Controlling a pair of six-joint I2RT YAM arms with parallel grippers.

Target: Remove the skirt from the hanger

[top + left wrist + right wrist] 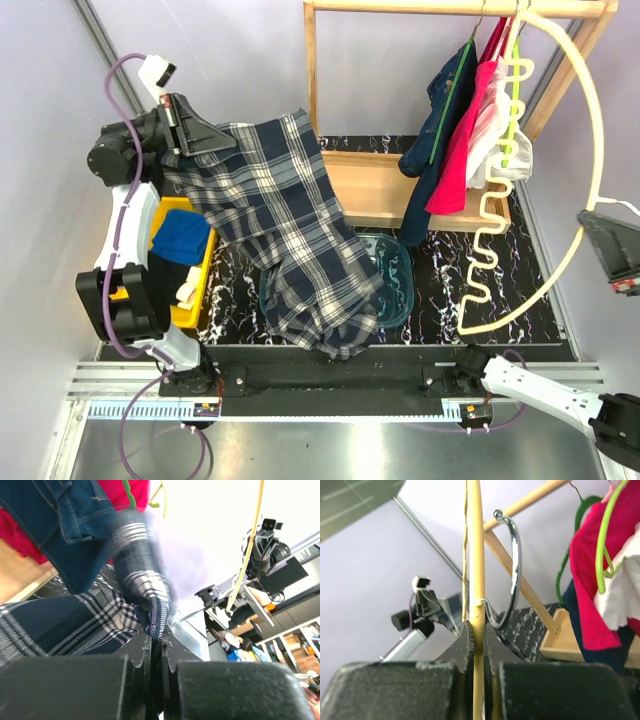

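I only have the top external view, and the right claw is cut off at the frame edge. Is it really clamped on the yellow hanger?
Observer: Yes, the right wrist view shows the right claw shut on the thin arch of the hanger.
Operator: And the left claw?
Observer: Left wrist view: the left claw is pinching a fold of the skirt.
Operator: Where's the hook?
Observer: The metal hook curls up just above the right claw's grip.
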